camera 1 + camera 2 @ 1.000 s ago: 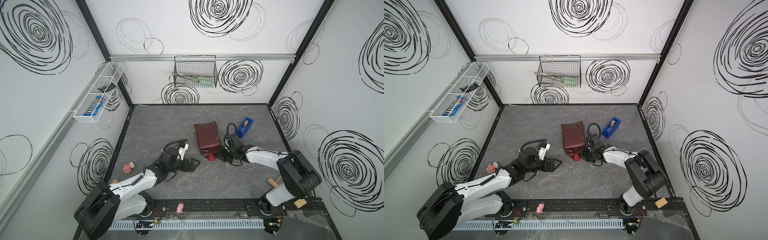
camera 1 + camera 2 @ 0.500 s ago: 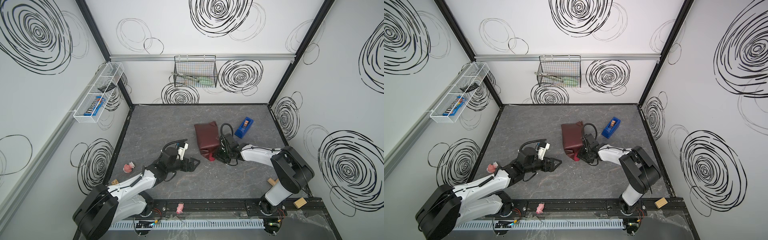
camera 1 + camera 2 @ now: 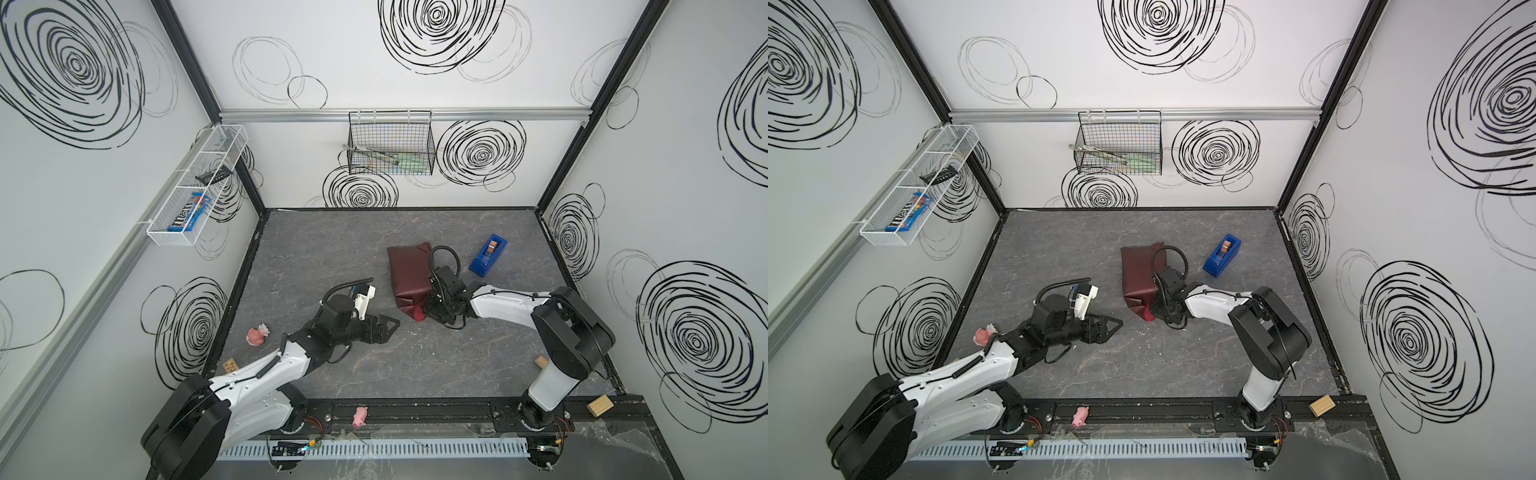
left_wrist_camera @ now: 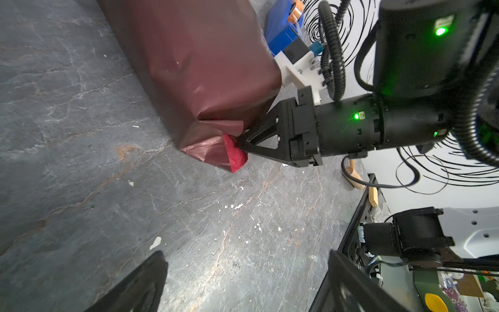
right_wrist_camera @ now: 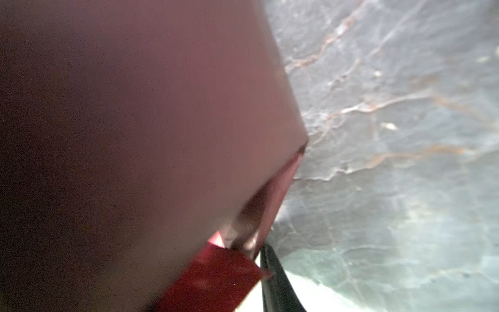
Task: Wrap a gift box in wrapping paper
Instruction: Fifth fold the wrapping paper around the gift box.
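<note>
— Where is the gift box? I see only red.

— It is under the wrapping paper [image 3: 409, 272], in the middle of the table [image 3: 332, 257]. The paper covers it fully, so the box itself I cannot see. The parcel lies flat.

— Which step is this?

— I judge it is the closing of one end. The top and the sides look wrapped, but at the near end a bright red corner flap [image 4: 236, 155] sticks out loose. The right gripper [image 4: 240, 141] has its tips drawn almost together on that flap and seems to pinch it.

— And the other claw?

— The left gripper [image 3: 391, 331] is spread wide and holds nothing. It is low over the table, pointing toward the parcel but apart from it.

— What comes next?

— Probably the flap must be folded up against the end of the box, kept flat, then taped. The paper is thin, so a hard pull may tear it or drag the parcel.

— Anything in the way?

— The blue tape dispenser [image 3: 488, 259] stands just beyond the right wrist, so the right arm lies between it and the left gripper. A pink toy [image 3: 257, 334] sits well apart.
</note>
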